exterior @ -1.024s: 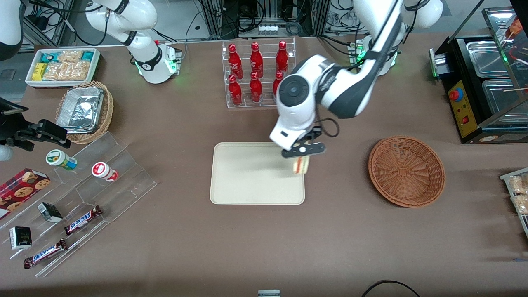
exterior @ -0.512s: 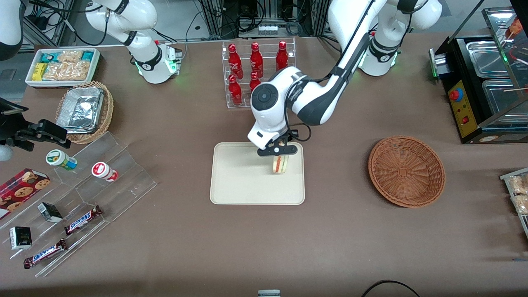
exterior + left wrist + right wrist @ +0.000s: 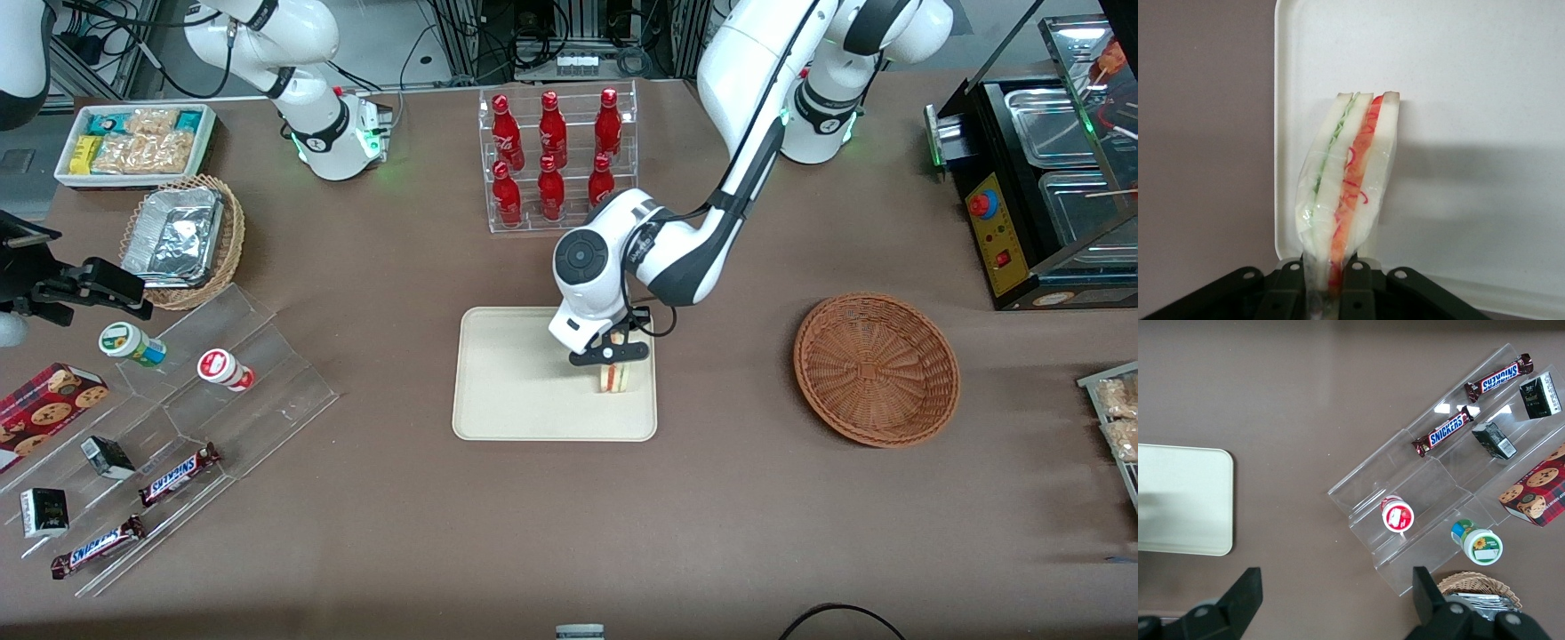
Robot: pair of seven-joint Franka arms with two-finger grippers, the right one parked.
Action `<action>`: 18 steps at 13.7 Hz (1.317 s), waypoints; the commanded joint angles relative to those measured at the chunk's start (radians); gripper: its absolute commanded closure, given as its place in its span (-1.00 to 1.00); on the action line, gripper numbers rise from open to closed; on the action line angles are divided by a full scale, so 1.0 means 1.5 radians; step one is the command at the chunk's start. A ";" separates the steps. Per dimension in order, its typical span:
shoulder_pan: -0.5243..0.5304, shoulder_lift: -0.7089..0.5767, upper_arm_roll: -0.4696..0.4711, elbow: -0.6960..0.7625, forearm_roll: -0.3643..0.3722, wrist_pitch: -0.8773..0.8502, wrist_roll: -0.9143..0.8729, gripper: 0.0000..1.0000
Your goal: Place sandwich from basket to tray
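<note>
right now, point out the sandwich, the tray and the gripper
sandwich (image 3: 1348,177), left wrist view, on its layered cut edge
tray (image 3: 516,373), front view, on its bare cream floor
gripper (image 3: 611,357), front view, between its fingertips, shut on the sandwich above the tray

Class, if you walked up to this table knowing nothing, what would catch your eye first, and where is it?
Probably the gripper pinching a wrapped sandwich over the cream tray at mid-table. Next, the rack of red bottles farther from the front camera, and the empty reddish wicker basket toward the working arm's end.
</note>
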 commanded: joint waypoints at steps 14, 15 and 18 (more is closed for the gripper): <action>0.006 -0.090 -0.001 0.022 0.003 -0.102 -0.009 -1.00; 0.008 -0.119 -0.001 0.019 0.004 -0.117 -0.007 -1.00; 0.038 -0.223 0.006 0.002 0.002 -0.199 -0.009 -1.00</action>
